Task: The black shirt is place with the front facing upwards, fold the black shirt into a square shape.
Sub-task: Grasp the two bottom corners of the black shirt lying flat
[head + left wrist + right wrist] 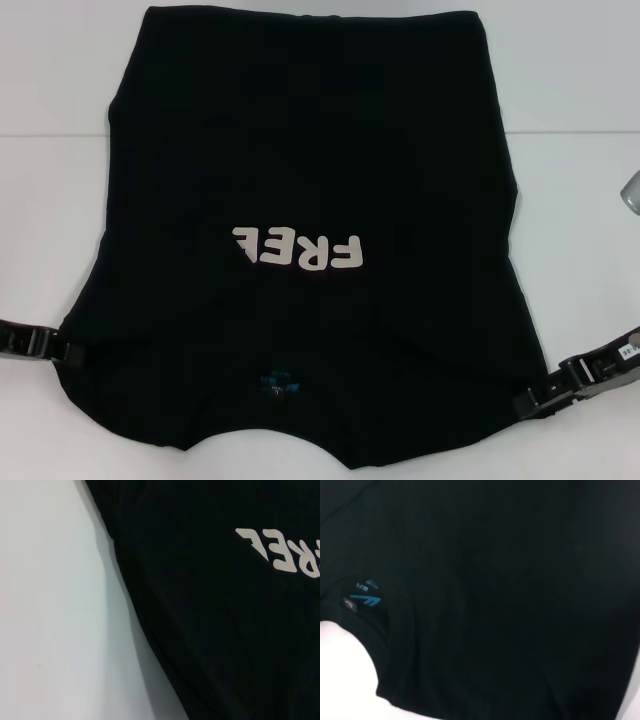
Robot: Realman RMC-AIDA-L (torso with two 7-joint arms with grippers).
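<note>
Shirt [320, 150] flat on table [60, 150], hands [70, 352] [535, 398] at shoulders

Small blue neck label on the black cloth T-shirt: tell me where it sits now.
In the head view, the small blue neck label sits near the black cloth T-shirt's near edge, below the white letters, between both grippers.

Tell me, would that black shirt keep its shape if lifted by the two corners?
Probably not. The black shirt lies flat with soft ripples and curved edges, so it looks floppy and would likely sag between the left pincer and right pincer. It looks thin, so probably light. Pushed, it would likely bunch rather than slide on the white table.
</note>
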